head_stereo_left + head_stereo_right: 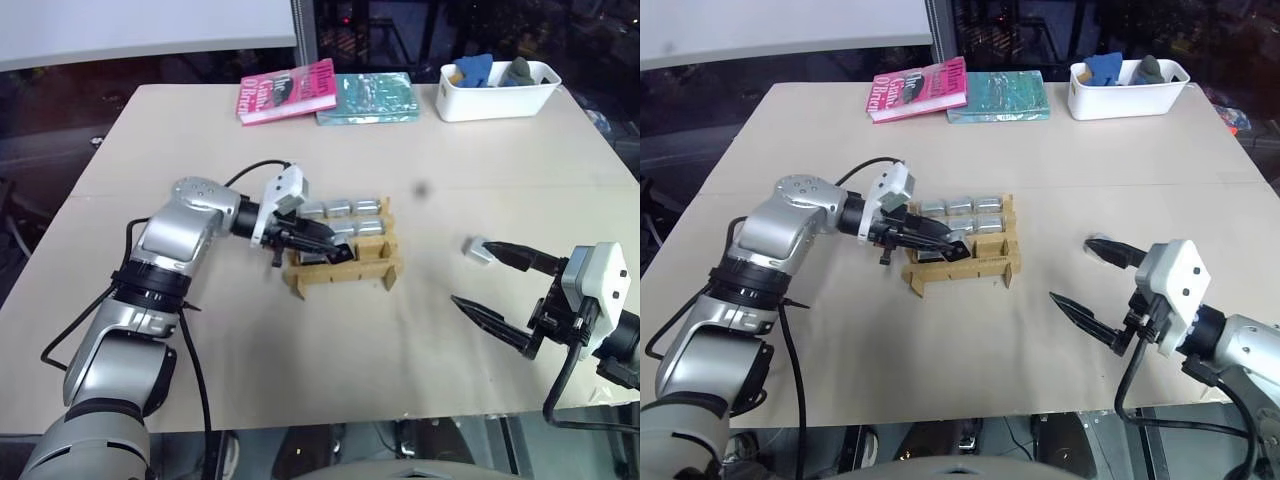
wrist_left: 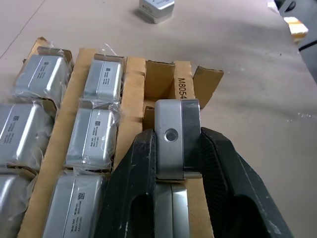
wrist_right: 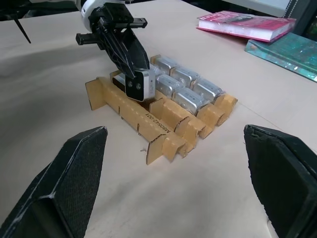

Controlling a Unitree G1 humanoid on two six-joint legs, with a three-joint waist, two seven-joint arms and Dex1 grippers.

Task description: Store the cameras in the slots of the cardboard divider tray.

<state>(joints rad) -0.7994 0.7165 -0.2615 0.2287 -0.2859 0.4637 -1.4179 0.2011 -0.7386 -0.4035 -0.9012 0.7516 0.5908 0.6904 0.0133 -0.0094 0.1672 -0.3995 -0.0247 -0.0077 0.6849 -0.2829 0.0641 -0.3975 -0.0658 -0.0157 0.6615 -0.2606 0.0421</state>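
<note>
Left pincer (image 2: 171,163): pinching a silver camera (image 2: 177,136) over the divider tray (image 1: 345,268); its lower part hidden behind the fingers.
Right pincer (image 1: 495,285): spread, empty.
Loose camera (image 1: 477,249): near desk's right edge, partly behind a fingertip.

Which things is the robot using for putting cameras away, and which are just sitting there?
For the job:
- held camera in the left gripper
- loose camera by the open right gripper
- stored cameras
- tray

Just lying about:
- pink book
- teal book
- white bin
</note>
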